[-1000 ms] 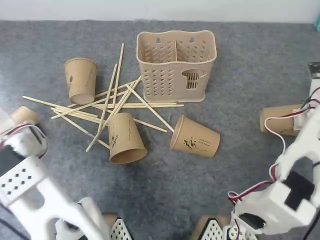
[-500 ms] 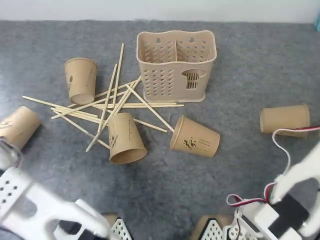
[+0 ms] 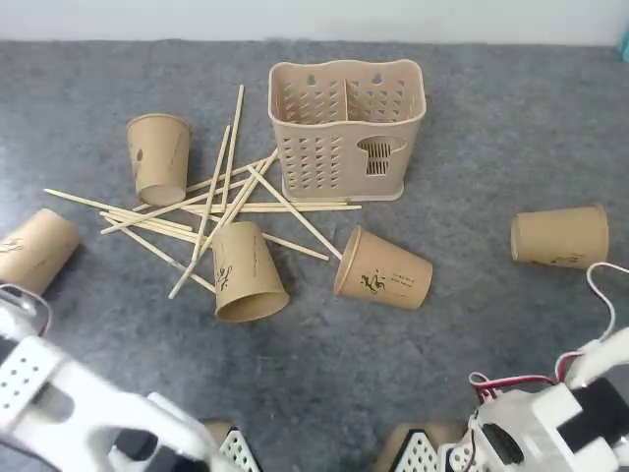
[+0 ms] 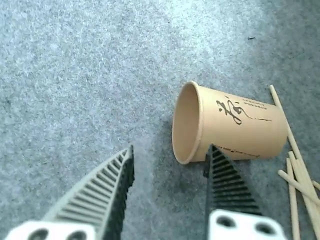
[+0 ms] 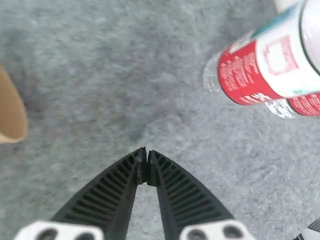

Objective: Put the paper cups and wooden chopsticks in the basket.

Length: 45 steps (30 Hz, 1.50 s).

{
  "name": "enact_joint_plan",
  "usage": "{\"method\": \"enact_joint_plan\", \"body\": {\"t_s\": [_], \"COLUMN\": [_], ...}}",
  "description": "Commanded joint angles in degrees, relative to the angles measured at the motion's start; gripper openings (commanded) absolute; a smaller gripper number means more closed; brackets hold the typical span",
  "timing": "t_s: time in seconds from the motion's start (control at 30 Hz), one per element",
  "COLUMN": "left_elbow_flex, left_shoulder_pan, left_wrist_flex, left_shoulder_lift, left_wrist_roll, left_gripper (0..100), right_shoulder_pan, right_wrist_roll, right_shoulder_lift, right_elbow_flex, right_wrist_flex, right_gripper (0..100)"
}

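Hovering low over the grey mat [image 4: 75, 60], the left gripper [image 4: 170, 150] has its claw partly open. It points at the far-left cup [image 4: 235, 125], which lies on its side with its mouth toward the claw. One fingertip [image 4: 212, 155] sits at the cup's rim; contact cannot be told.

The right gripper [image 5: 146, 152] has its claw pressed together on nothing, above bare mat. A sliver of another cup [image 5: 10, 112] is cut off at the frame edge. Red-and-white cylinders [image 5: 260, 65] lie nearby, also cut off, kind unclear.

In the high view the left arm [image 3: 59, 403] and right arm [image 3: 550, 438] sit at the near edge, partly out of frame. The basket [image 3: 346, 128] stands upright, its two compartments showing perforated walls. The cups lie outside it: back-left cup [image 3: 159, 157], middle cup [image 3: 248, 272], front cup [image 3: 383, 269], far-right cup [image 3: 560, 236]. The chopsticks [image 3: 206, 202] fan out left of the basket, and some reach its base.
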Motion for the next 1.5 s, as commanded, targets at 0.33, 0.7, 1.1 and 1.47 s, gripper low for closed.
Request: {"method": "enact_joint_plan", "body": {"t_s": [0.33, 0.7, 1.1, 1.47], "left_elbow_flex": [-40.6, -56.8, -57.1, -57.4], "left_shoulder_pan": [-1.2, 0.4, 16.4, 27.0], "left_wrist_flex": [19.5, 23.8, 18.5, 7.6], "left_shoulder_lift": [45.2, 60.1, 60.2, 52.0], "left_wrist_roll": [3.8, 7.4, 16.2, 29.5], "left_gripper": [14, 4, 1, 1], "right_shoulder_pan": [0.8, -0.7, -1.3, -1.9], "right_wrist_roll": [-0.8, -0.8, -0.8, -0.8], "right_shoulder_lift": [1.5, 3.5, 3.6, 3.6], "right_elbow_flex": [-0.8, -0.8, -0.7, 4.1], "right_wrist_flex": [-1.8, -1.9, -1.9, -8.9], "right_gripper": [0.8, 0.8, 0.8, 0.8]}}
